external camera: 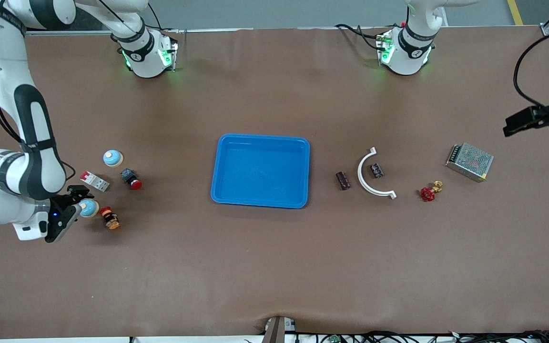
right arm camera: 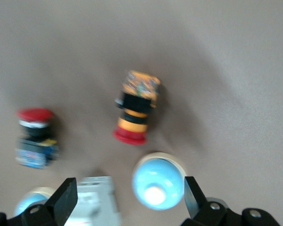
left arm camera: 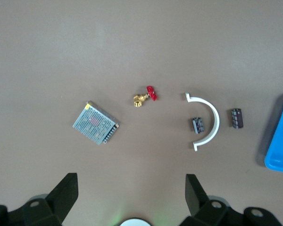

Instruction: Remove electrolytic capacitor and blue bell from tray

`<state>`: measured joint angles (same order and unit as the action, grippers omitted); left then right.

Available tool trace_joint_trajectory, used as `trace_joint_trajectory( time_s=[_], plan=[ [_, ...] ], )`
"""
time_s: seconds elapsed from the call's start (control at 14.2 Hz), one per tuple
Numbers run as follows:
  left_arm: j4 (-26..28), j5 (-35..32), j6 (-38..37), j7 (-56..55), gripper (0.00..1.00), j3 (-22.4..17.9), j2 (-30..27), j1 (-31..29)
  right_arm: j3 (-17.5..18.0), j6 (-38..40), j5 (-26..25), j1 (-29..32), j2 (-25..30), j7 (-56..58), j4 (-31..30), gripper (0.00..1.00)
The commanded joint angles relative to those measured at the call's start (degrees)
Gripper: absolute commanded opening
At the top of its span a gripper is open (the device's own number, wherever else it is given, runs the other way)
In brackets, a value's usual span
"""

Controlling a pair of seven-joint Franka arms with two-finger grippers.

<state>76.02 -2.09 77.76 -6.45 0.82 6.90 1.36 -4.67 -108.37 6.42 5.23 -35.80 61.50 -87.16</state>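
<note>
Down at the right arm's end of the brown bench (external camera: 274, 267): right end effector (external camera: 78, 199) low, fingers (right arm camera: 62, 200) spread wide, nothing pinched. Pale blue dome-shaped bell (external camera: 88, 208) sitting on the bench just beside the fingertips, seen between the two fingers in the right wrist view (right arm camera: 157, 187) but clear of both. Second pale blue dome bell (external camera: 112, 157) farther from the front camera, well apart from the end effector. Around them: white-and-red rectangular breaker block (external camera: 95, 181) just beside the end effector; black push button with red cap (external camera: 131, 178) next to the breaker; orange-and-black push button with red cap (external camera: 109, 217) lying on its side close beside the near bell.

Mid-bench: shallow blue plastic tray (external camera: 222, 190), nothing in it.

Toward the left arm's end: dark cylindrical capacitor (external camera: 343, 180) lying on the bench between the tray and a white curved plastic bracket (external camera: 365, 183); second dark capacitor (external camera: 377, 170) inside the bracket's arc. Further along, red-handled brass valve (external camera: 430, 191) and perforated metal power supply box (external camera: 469, 162).

Left end effector (external camera: 524, 121) raised over the bench edge past the metal box, fingers (left arm camera: 66, 195) spread, holding nothing, both capacitors well apart from it. Left arm moving.
</note>
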Motion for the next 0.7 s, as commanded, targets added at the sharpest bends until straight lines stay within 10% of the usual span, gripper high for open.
trace_joint_trajectory(
  time_s=[0.0,0.28,0.63],
  plan=[
    [3.24,2.17,-1.73,1.62,1.00,-1.96,-5.13,1.81,-0.34,9.64,-1.05,-4.77,7.22,-11.88,0.67,1.00],
    [3.78,12.10,-1.47,0.13,1.00,-5.56,-6.82,3.30,0.01,22.21,-2.72,-11.45,16.71,-32.62,1.38,1.00],
    [3.60,8.61,6.41,1.26,1.00,-5.48,-7.26,4.36,0.10,27.69,-4.13,-17.17,26.55,-50.13,-0.81,1.00]
  ],
)
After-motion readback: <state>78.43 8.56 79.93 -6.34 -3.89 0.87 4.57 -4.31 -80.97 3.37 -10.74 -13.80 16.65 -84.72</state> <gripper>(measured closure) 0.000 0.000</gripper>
